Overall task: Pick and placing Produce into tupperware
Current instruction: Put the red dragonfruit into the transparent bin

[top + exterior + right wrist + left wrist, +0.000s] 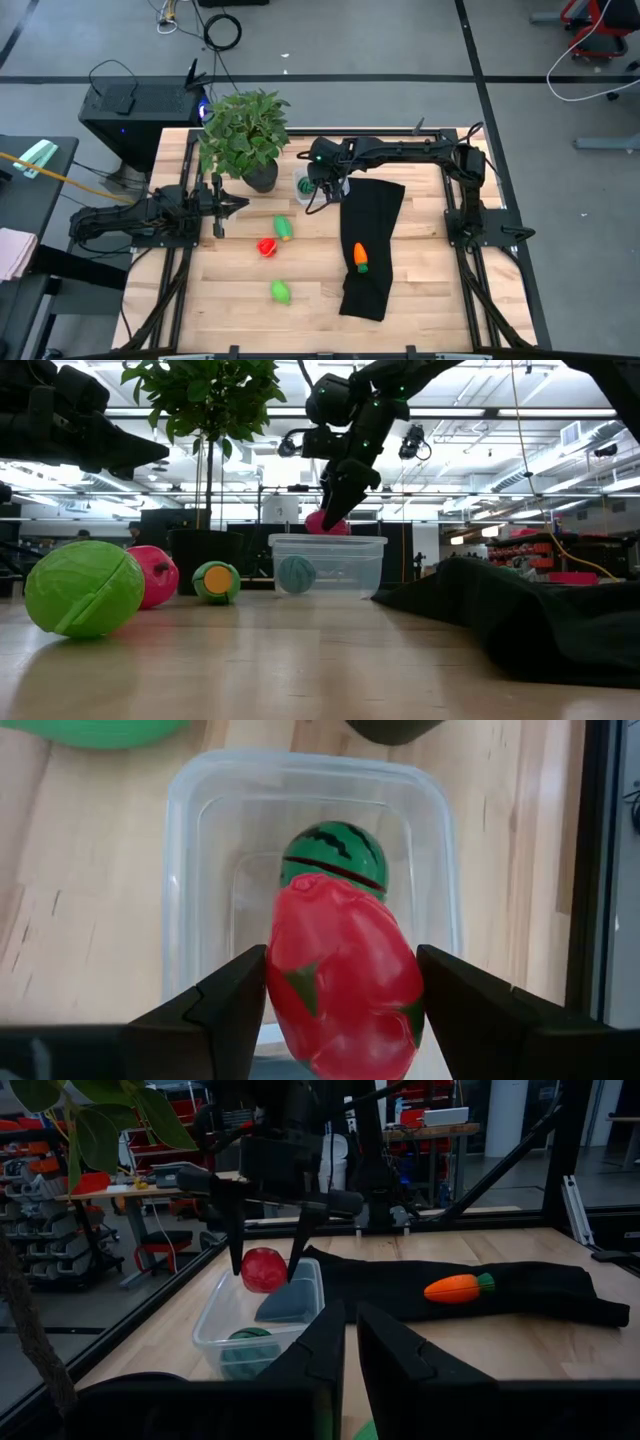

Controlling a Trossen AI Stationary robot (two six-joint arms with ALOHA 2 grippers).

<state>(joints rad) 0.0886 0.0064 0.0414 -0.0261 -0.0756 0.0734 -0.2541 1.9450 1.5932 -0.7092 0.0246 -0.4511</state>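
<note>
The clear tupperware tub (303, 185) stands on the table beside the plant's pot, with a dark green striped round fruit (332, 852) inside it. My right gripper (341, 960) hangs over the tub, shut on a red fruit (263, 1270). On the bare table lie a light green piece (283, 228), a second red piece (267, 246) and another light green piece (281, 292). The orange carrot (361, 257) lies on a black cloth. My left gripper (222, 207) waits shut, left of the produce, touching nothing. My right gripper pinches the red fruit across its sides (285, 990) between its two fingers (236, 1250), which come from above and point down. The fruit is lifted clear and hangs at the fingers' free ends just above the tub's rim (325, 538), over the striped fruit.
A leafy potted plant (243, 132) stands just left of the tub, at the table's far side. The black cloth (368, 240) runs from the tub toward the near edge. Bare wood lies near the front and right of the cloth.
</note>
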